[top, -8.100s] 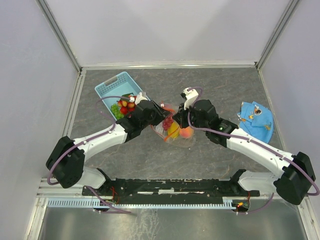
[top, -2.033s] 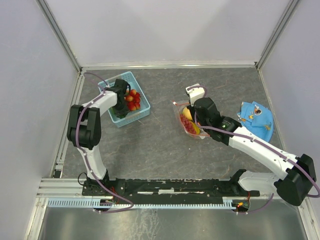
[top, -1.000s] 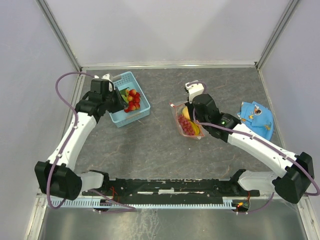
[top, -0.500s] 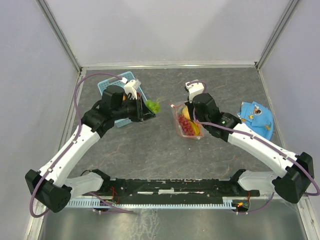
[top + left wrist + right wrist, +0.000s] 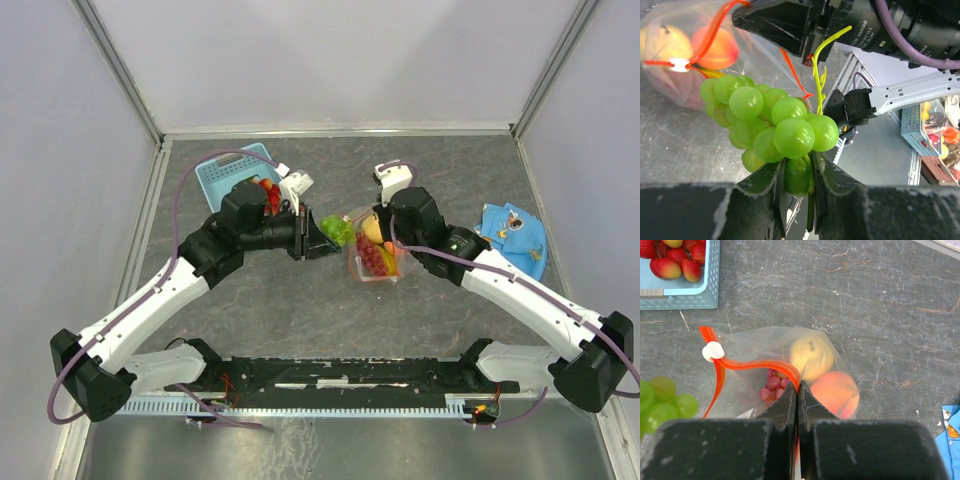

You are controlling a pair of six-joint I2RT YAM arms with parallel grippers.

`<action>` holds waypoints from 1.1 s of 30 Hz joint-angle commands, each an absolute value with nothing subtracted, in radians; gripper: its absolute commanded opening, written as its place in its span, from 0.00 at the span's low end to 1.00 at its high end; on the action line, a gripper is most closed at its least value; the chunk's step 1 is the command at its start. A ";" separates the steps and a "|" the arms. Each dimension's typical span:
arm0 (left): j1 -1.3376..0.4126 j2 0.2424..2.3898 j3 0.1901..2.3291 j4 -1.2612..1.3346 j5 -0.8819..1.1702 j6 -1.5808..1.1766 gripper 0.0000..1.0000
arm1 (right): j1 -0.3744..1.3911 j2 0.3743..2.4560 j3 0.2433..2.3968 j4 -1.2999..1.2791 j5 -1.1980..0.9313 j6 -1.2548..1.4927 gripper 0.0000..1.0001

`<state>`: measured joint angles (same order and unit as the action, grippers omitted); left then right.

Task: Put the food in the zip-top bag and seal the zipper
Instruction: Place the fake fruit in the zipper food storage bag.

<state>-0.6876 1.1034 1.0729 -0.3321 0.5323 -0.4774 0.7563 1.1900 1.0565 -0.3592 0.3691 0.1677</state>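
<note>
My left gripper (image 5: 799, 172) is shut on a bunch of green grapes (image 5: 771, 125) and holds it just left of the zip-top bag's mouth (image 5: 352, 222); the grapes also show in the top view (image 5: 336, 230). My right gripper (image 5: 797, 390) is shut on the red-orange zipper (image 5: 757, 365) and holds the clear bag (image 5: 785, 347) open. Inside the bag lie a yellow fruit (image 5: 811, 356), an orange peach (image 5: 836, 392) and red grapes (image 5: 771, 383). Red strawberries (image 5: 677, 260) remain in the light blue basket (image 5: 695, 297).
The basket sits at the back left of the table (image 5: 215, 172). A blue cloth-like object (image 5: 512, 238) lies at the far right. Grey walls enclose the table on three sides.
My left arm has lifted the green grapes out of the basket and carried them right to the bag's mouth. My right gripper has kept its hold on the zipper.
</note>
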 commanded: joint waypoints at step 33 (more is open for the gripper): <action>-0.864 1.400 1.016 -0.014 0.527 -0.451 0.05 | 0.752 1.110 1.071 -0.295 0.261 0.155 0.02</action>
